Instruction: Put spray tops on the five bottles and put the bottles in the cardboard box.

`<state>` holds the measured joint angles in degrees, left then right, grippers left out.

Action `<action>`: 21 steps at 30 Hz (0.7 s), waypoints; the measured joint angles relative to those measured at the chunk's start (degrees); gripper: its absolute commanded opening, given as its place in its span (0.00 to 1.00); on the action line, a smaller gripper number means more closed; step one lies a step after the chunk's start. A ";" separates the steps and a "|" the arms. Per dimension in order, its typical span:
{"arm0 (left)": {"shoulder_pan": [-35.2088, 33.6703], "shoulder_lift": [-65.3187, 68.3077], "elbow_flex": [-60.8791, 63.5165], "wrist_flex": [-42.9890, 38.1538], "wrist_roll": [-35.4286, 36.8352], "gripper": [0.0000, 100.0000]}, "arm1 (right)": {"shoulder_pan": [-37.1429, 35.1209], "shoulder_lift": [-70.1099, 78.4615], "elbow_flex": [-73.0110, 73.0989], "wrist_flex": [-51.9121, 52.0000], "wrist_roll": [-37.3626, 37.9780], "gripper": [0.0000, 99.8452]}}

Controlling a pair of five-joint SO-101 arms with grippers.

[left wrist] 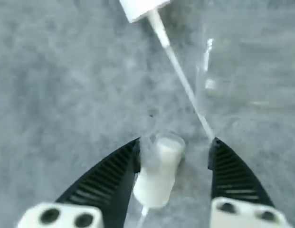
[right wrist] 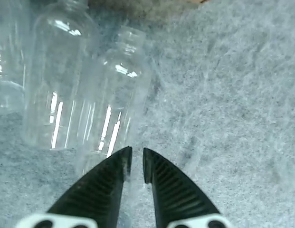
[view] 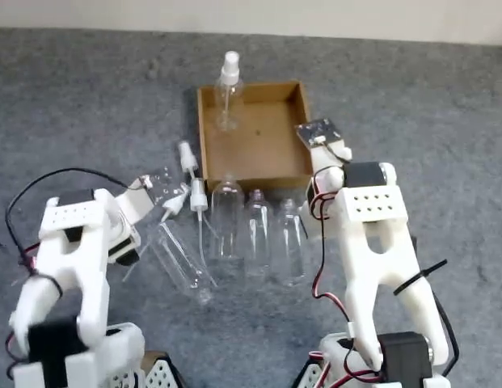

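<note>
Left gripper (left wrist: 173, 145): jaws partly open and low over the grey carpet (view: 412, 97). A white spray top (left wrist: 158, 173) lies between them, close against one finger with a clear gap to the other, not clamped. A second spray top (left wrist: 140, 8) lies farther out. Its thin dip tube runs back to end just beside the other fingertip, and a clear bottle (left wrist: 242, 71), blurred, lies alongside it. Right gripper (right wrist: 134, 159): jaws drawn almost together with only a slit between them, holding nothing. The nearest bottle (right wrist: 116, 99), uncapped, sits just off one fingertip with its neck pointing away, and a neighbouring bottle (right wrist: 57, 76) is beside it; contact cannot be judged. In the high view the cardboard box (view: 295, 101) sits beyond the bottle row and holds one capped bottle (view: 228, 93).
</note>
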<state>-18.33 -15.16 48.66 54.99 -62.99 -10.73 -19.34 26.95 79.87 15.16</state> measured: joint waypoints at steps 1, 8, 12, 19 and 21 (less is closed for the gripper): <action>-0.44 1.58 0.00 -0.70 0.00 0.16 | 0.00 0.00 0.00 0.00 0.00 0.01; -3.96 8.70 -2.11 -2.81 0.00 0.04 | 0.00 0.00 0.00 0.00 0.00 0.01; -6.15 8.53 -2.11 -2.73 0.09 0.00 | 0.00 0.00 0.00 0.18 0.00 0.01; -12.48 0.97 -2.11 -0.18 4.22 0.00 | 0.09 0.00 0.00 5.10 0.00 0.01; -13.45 -2.11 -2.11 1.76 4.57 0.00 | 0.00 -0.44 0.00 5.54 0.00 0.01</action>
<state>-31.78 -17.27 46.55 56.75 -58.42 -10.73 -19.78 26.95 85.41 15.16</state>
